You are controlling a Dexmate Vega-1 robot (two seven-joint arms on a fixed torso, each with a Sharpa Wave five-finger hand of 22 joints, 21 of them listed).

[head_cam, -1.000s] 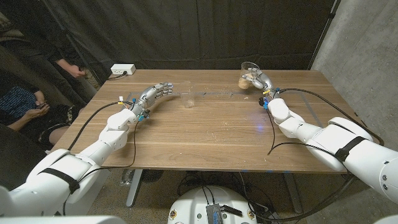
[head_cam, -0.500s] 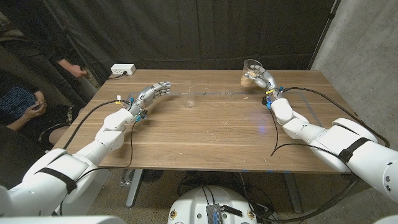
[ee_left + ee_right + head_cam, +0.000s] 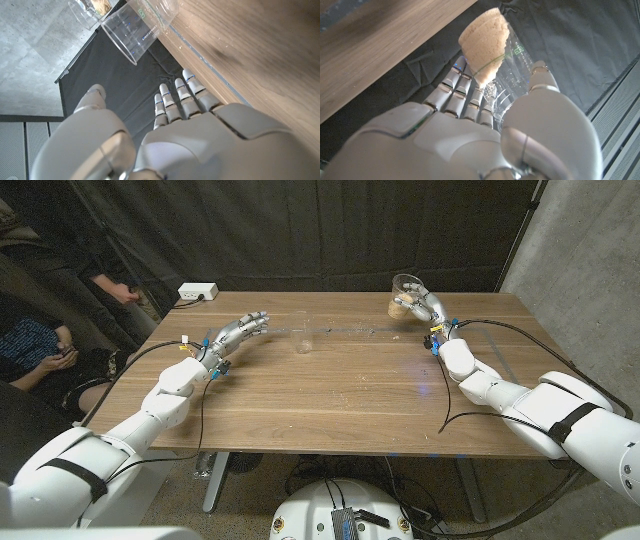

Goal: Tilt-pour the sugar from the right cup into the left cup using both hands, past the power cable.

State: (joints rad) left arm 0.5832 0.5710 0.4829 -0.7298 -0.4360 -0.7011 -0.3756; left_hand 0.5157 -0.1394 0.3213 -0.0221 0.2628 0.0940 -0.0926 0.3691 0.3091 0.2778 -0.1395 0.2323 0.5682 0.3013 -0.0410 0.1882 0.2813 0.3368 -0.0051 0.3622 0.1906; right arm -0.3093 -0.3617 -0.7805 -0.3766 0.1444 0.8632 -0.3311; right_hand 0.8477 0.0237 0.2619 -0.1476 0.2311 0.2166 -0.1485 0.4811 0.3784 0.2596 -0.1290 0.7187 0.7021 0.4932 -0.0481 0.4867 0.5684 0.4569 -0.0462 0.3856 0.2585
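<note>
Now we see the right hand (image 3: 424, 308) gripping the sugar-filled cup (image 3: 404, 294), lifted slightly higher off the wooden table (image 3: 340, 390) than a second ago and still near the far right edge; the sugar (image 3: 483, 45) sits banked against the cup's wall. The left hand (image 3: 238, 333), fingers spread and holding nothing, has edged away from the empty clear cup (image 3: 302, 334), which stands upright near it, untouched. Pouring, we judge, awaits that grasp.
</note>
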